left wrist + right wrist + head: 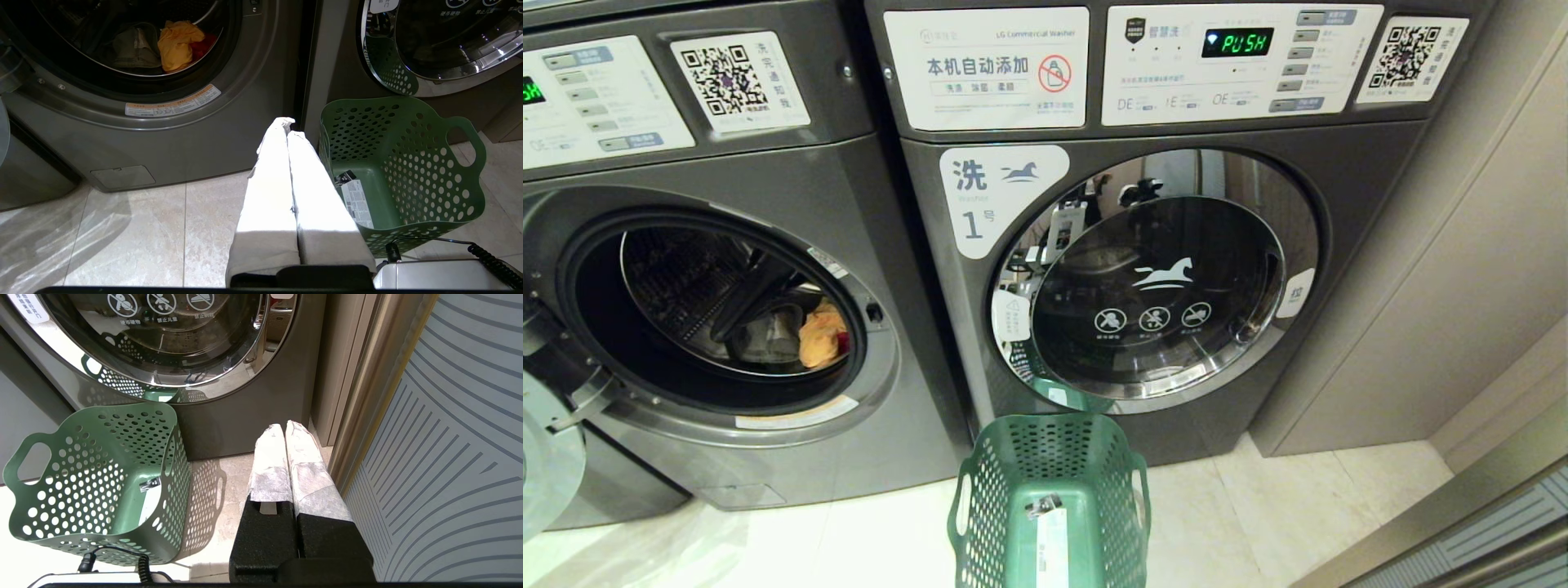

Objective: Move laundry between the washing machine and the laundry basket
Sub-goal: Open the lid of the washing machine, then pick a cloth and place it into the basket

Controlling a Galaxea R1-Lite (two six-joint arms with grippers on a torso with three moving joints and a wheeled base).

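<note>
Lying inside the drum of the open washing machine (pixel 719 310), the laundry (pixel 821 333) is shown as a small heap: a yellow-orange garment (pixel 176 43) is set against a red one (pixel 204 44), with a grey-green piece (pixel 135 49) just beside them toward the drum's far side. The round door opening is ringed by a grey gasket, and an orange-and-white warning sticker (pixel 173 106) is fixed to its lower rim. The laundry basket (pixel 1013 465), green and pierced with round holes, is stood on the pale tiled floor (pixel 122 237) in front of the neighbouring washer (pixel 1160 278), whose chrome-rimmed glass door is closed and whose label bears a horse logo and the numeral 1; only a white tag (pixel 358 203) is seen inside the basket. The left gripper (pixel 288 130) is held low over the floor between the open machine and the basket, its white-wrapped fingers pressed together on nothing. The right gripper (pixel 284 428) is held near the closed washer's lower corner, beside a striped panel (pixel 449 457), its jaws likewise together and empty.
</note>
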